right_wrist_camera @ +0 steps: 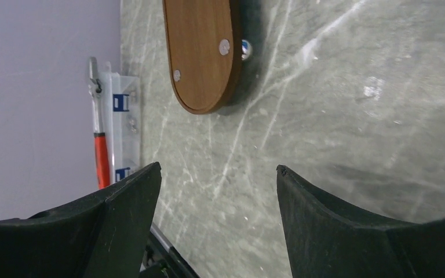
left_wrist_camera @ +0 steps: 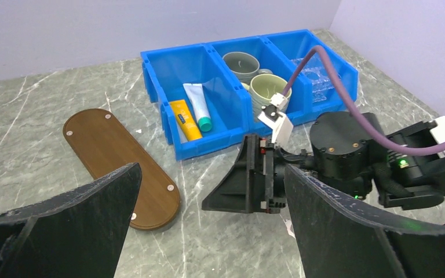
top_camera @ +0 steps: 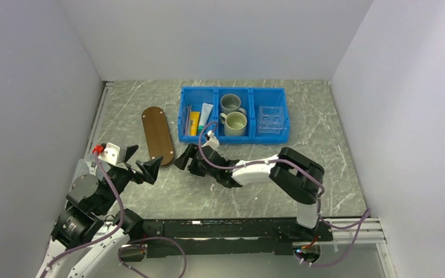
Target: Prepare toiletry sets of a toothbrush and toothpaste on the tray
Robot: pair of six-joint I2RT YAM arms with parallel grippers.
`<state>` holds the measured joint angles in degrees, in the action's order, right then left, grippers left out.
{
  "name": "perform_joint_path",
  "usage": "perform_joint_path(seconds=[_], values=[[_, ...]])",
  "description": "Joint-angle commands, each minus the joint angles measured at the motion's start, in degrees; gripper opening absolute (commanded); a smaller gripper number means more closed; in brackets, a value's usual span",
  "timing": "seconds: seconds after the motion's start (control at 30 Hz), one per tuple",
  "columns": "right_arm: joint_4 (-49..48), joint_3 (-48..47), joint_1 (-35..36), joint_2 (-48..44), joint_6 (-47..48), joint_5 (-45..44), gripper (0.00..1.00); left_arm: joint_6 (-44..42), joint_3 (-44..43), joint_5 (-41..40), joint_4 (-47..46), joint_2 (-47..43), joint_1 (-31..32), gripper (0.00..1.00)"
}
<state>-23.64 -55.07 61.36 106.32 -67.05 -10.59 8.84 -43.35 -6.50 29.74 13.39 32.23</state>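
Observation:
The dark-brown wooden tray (top_camera: 157, 135) lies bare on the marble table, left of the blue bin (top_camera: 234, 138). In the bin's left compartment lie two thin toothbrushes (top_camera: 186, 118), a yellow tube (top_camera: 194, 123) and a white tube with a teal end (top_camera: 205, 116). My left gripper (top_camera: 143, 163) stands open near the tray's near end, holding nothing. My right gripper (top_camera: 186, 158) is open too, just right of the tray's near end and in front of the bin, low over bare table. The right wrist view shows the tray (right_wrist_camera: 203, 52) ahead of my empty right gripper (right_wrist_camera: 218, 167).
Two grey-green mugs (top_camera: 230, 103) (top_camera: 235, 123) fill the bin's middle compartment, and a clear square holder (top_camera: 271, 119) sits in the right one. Walls close in on the left, back and right. The two grippers stand close together, facing each other near the tray's near end.

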Motion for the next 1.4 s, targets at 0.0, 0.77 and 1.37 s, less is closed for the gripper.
perform_joint_path(seconds=[0.0, 0.77, 1.37], values=[[-8.25, -3.83, 0.55, 2.97, -4.57, -2.06, 0.74, 0.26, -0.19, 2.04, -2.63, -0.42, -0.79, 0.99], [-14.29, -12.49, 0.82, 16.53, -10.08, -2.86, 0.61, 0.65, 0.29, 5.47, -3.63, -0.39, -2.70, 0.99], [-16.04, -16.29, 0.01, 22.30, -12.22, -2.61, 0.50, 0.75, 0.38, 5.98, -3.99, -0.28, -3.60, 0.99]])
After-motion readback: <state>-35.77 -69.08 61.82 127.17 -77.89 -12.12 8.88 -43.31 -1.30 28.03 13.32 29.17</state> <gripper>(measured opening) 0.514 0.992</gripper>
